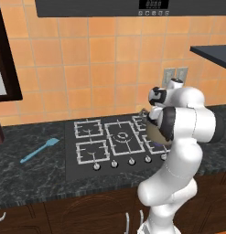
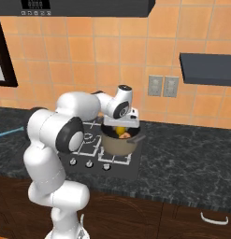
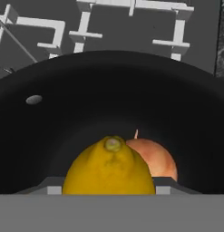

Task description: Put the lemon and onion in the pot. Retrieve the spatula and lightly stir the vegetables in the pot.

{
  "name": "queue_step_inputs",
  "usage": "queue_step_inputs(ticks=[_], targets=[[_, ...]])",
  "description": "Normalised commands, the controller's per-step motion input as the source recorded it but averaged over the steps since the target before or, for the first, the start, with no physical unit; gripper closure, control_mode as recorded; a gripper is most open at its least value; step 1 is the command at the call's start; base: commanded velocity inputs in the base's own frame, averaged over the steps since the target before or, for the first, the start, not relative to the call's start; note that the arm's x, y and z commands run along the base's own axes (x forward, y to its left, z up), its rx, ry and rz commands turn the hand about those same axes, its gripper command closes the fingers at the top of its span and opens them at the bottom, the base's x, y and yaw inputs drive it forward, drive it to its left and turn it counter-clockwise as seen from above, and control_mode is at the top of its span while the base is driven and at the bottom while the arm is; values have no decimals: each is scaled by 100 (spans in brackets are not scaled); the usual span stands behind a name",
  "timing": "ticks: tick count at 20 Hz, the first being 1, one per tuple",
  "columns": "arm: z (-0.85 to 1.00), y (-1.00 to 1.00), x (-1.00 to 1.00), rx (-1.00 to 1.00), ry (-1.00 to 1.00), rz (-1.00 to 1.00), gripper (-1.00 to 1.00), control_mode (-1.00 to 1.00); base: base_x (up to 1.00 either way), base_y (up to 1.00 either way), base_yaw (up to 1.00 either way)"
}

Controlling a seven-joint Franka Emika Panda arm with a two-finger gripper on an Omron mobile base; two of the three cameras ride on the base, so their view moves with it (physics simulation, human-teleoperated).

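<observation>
Hand view shows the small yellow oval lemon [image 3: 109, 167] at 6 o'clock inside the squat tan dark-rimmed pot [image 3: 54, 118], the round orange-brown onion [image 3: 156, 161] touching it, though whether the gripper [image 2: 127, 120] grips it I cannot tell; the slim light-blue spatula [image 1: 40, 150] awaits fetching.

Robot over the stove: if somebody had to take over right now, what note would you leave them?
Gripper: hangs over the squat tan pot on the stove; whether it is open or shut cannot be told.
Small yellow oval lemon and round orange-brown onion: both inside the pot, side by side.
Slim light-blue spatula: flat on the dark counter left of the stove, untouched.
Done: vegetables appear loaded.
Left: fetch the spatula, stir lightly.
</observation>
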Motion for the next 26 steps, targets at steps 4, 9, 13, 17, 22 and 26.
queue_step_inputs(ticks=[4, 9, 13, 17, 22, 26], targets=[[-27, 0, 13, -2, -6, 0, 100, -100, 0, 0, 0], [-7, 3, -30, 0, -11, 0, 100, -100, 0, 0, 0], [-3, 16, -38, -1, -10, -4, 100, -100, 0, 0, 0], [0, 7, -4, 0, -7, -5, -100, -100, 0, 0, 0], [6, 0, -9, 0, -1, -5, -100, -100, 0, 0, 0], [35, 0, -1, 0, 1, -1, -100, -100, 0, 0, 0]])
